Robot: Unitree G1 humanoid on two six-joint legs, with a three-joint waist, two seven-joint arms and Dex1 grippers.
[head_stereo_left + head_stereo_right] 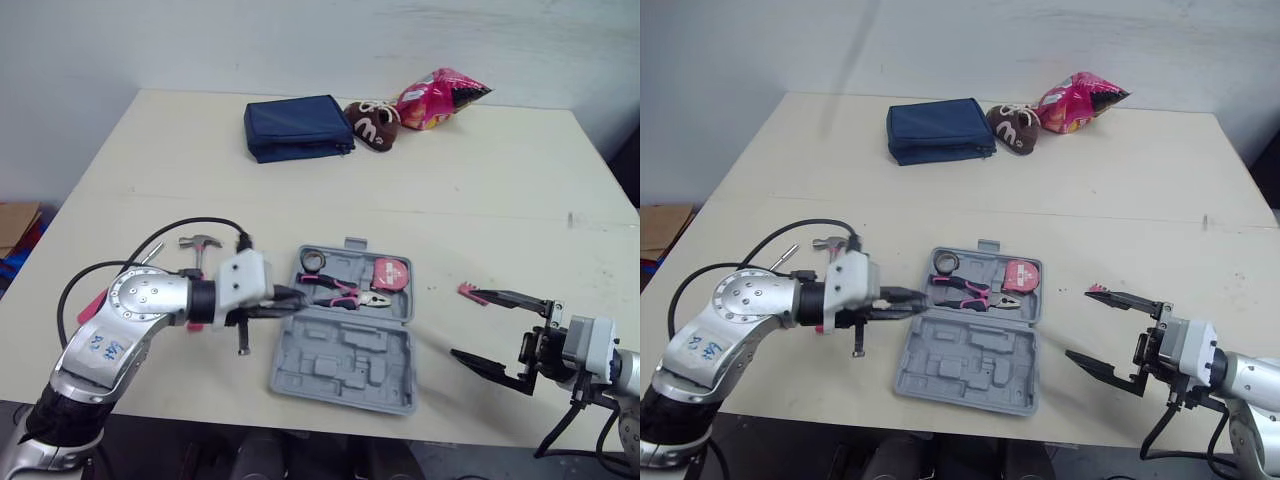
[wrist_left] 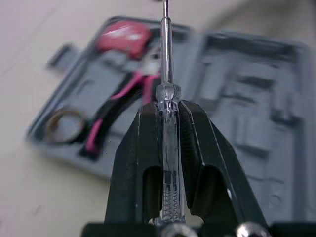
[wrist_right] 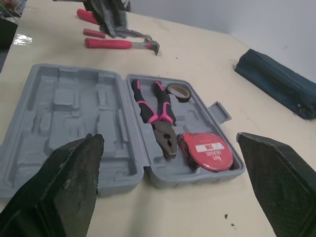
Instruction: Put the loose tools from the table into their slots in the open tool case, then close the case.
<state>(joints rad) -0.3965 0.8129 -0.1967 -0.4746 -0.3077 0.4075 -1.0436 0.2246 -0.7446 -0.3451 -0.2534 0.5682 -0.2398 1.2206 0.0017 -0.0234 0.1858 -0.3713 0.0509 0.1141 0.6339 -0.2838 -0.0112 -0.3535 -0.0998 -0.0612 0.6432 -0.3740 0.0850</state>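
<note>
Closest in, the left jaws are clamped tight on a clear-handled screwdriver point(image 2: 168, 129), its handle pinched between the two black fingers point(image 2: 136, 163) and its metal shaft sticking straight out ahead of them. Directly in front of those jaws lies the open grey tool case point(image 1: 345, 365), flat on the counter point(image 1: 500, 180). The shaft reaches over the case's far half, above the pink-handled pliers point(image 1: 345, 292).

That far half is partly filled. The pliers lie across its middle. A small roll of tape point(image 1: 313, 260) sits in the corner nearest the left jaws, and a pink tape measure point(image 1: 390, 272) sits at the end farther from them. The near half is all bare moulded slots (I can't tell which slot fits which tool).

Just behind the left jaws, on the side away from the robot, a claw hammer point(image 1: 200, 243) lies loose on the counter, with another pink-handled tool point(image 3: 94, 33) beside it.

The case lies between the two sets of jaws. The right jaws stand wide open and hold nothing, hovering low over the counter off the case's tape-measure end. A small pink piece point(image 1: 468, 291) lies just past the tip of their far finger; I can't make out what it is.

Well beyond both, at the counter's far side, are a navy zip pouch point(image 1: 297, 126), a brown plush toy point(image 1: 372, 124) and a pink snack bag point(image 1: 440, 98).
</note>
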